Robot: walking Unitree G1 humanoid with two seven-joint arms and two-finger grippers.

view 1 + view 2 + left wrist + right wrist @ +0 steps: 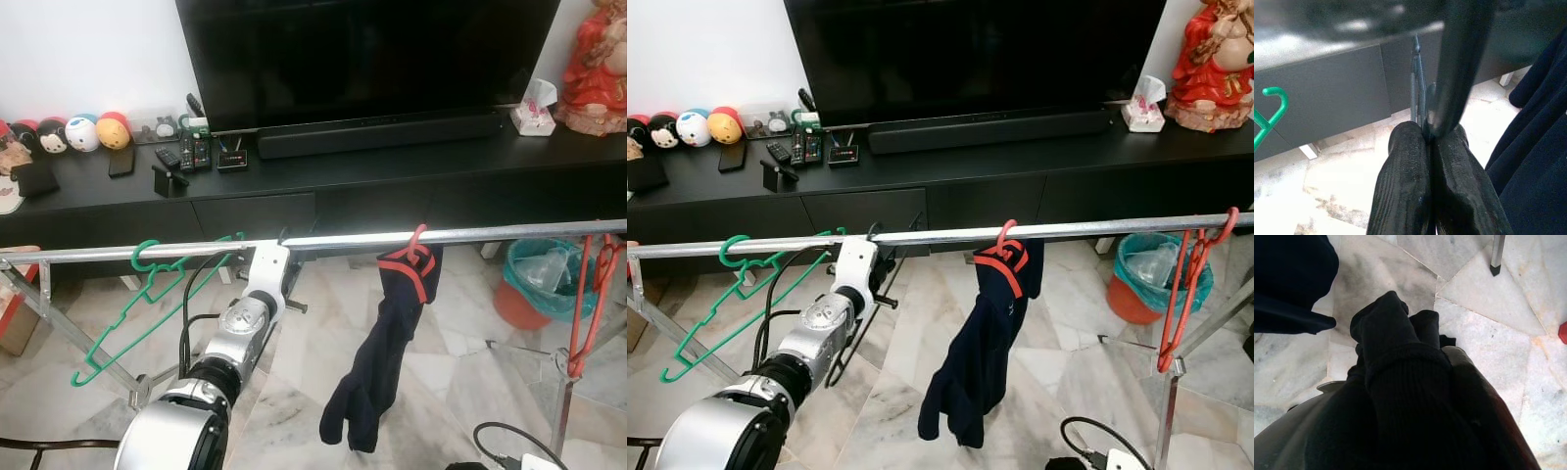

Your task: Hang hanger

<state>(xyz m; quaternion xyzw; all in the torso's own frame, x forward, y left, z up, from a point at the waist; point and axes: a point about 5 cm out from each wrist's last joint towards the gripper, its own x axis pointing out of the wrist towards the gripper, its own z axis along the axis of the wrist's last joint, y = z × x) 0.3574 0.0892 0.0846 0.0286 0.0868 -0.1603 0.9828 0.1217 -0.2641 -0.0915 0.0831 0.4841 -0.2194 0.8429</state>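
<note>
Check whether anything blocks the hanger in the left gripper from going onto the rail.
Nothing visible does. The left gripper is shut on the hanger right at the rail, on a bare stretch between the green hanger and the dark garment. Whether its hook is over the rail can't be told.

A white wall (88,49) backs a long, low black TV cabinet (323,191) carrying a large dark television (362,59) with a black soundbar (377,134) below it. The floor (304,392) is pale marble tile (grey-veined, brightly lit). A teal-lined orange bin (534,284) stands on the floor beside the cabinet.
</note>
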